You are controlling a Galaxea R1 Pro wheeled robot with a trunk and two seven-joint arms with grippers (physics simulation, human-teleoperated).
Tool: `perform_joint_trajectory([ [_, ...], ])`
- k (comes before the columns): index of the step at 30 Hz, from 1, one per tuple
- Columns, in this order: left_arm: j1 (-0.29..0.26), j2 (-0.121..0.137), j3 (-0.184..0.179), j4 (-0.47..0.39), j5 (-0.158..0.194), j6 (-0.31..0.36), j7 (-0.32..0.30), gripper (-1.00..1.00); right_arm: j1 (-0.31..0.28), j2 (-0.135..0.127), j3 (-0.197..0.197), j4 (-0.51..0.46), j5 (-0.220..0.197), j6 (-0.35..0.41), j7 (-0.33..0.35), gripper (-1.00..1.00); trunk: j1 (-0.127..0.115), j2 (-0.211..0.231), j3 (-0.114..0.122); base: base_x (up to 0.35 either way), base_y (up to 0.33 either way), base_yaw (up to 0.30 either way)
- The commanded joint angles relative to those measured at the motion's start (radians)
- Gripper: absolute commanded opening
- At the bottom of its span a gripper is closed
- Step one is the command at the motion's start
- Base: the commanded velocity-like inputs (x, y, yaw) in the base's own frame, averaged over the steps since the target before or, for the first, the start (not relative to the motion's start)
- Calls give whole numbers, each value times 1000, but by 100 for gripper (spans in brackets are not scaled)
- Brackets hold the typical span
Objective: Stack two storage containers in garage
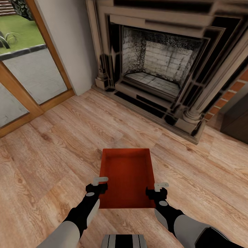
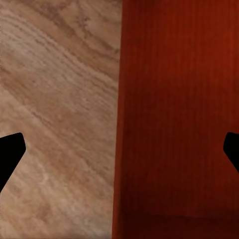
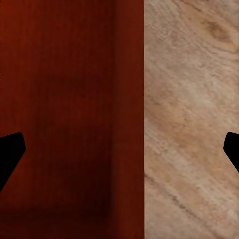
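Left tool (image 1: pixel 100 183) sits right at the near left wall of the orange-red storage container (image 1: pixel 127 179), and the left wrist view has its two dark fingertips spread wide, one over the wood, one over the red interior, so the wall runs between them without being pinched; right tool (image 1: pixel 157 190) mirrors it at the near right wall, fingers (image 3: pixel 11 154) just as wide apart, straddling that wall. The container itself is low over the light wood plank floor (image 1: pixel 51 155) of the living room, open side up, long axis pointing away toward the fireplace (image 1: pixel 162 62); whether it touches the planks I cannot tell. Off to the left, a wood-framed glass door (image 1: pixel 31 72) looks out on paving and grass
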Motion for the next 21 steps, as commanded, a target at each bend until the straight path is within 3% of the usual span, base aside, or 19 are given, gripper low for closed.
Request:
perform_joint_trajectory([
  [1, 0, 1, -6, -2, 3, 6, 8, 100, -1, 0, 9, 1, -9, -3, -4, 100, 0, 0, -1, 0, 0, 0],
  [21, 0, -1, -6, 1, 4, 5, 7, 100, -1, -16, 10, 1, -6, -3, -3, 100, 0, 0, -1, 0, 0, 0],
])
